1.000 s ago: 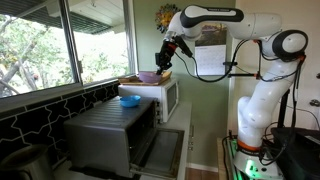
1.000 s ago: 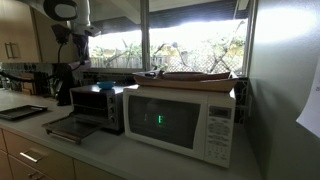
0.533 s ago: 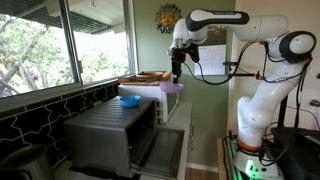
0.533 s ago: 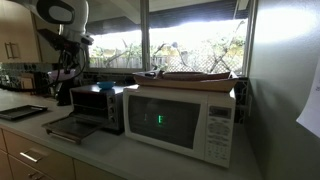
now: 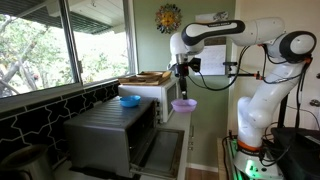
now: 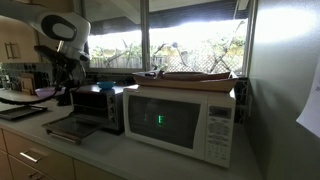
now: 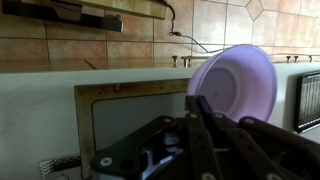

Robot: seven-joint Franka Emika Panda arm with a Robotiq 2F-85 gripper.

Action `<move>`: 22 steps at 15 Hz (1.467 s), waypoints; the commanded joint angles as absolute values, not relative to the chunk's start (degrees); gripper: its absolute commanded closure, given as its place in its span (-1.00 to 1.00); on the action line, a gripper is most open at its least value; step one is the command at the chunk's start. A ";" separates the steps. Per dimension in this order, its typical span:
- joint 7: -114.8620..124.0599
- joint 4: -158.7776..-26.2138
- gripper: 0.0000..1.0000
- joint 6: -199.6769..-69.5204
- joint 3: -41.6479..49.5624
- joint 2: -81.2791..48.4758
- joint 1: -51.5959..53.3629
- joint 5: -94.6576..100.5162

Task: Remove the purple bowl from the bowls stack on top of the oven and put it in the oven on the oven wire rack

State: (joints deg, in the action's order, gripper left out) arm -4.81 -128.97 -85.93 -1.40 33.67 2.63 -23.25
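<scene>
Bright windows (image 5: 40, 45), tiled wall (image 7: 230, 25), white microwave (image 6: 180, 118), wooden drawers (image 6: 25, 160)

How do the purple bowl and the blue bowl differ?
Colour: the purple bowl is pale purple, the blue bowl bright blue. Place: the purple bowl hangs in the air, held by the pincer; the blue bowl rests on the oven. Both are small and round.

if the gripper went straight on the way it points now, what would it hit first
Probably the open oven door lying flat below the gripper and its purple bowl; it hangs near the door's outer edge, so depth is unsure.
</scene>
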 commanded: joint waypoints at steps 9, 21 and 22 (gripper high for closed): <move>0.50 -132.55 0.98 -89.61 -2.99 31.66 2.02 -25.25; 22.31 -142.02 0.98 -111.77 -5.35 30.73 0.96 -32.07; 23.66 -142.36 0.98 -113.18 -5.69 30.55 1.10 -32.28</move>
State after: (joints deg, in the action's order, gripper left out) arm 19.61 -140.02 -109.12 -4.30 29.59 1.53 -30.35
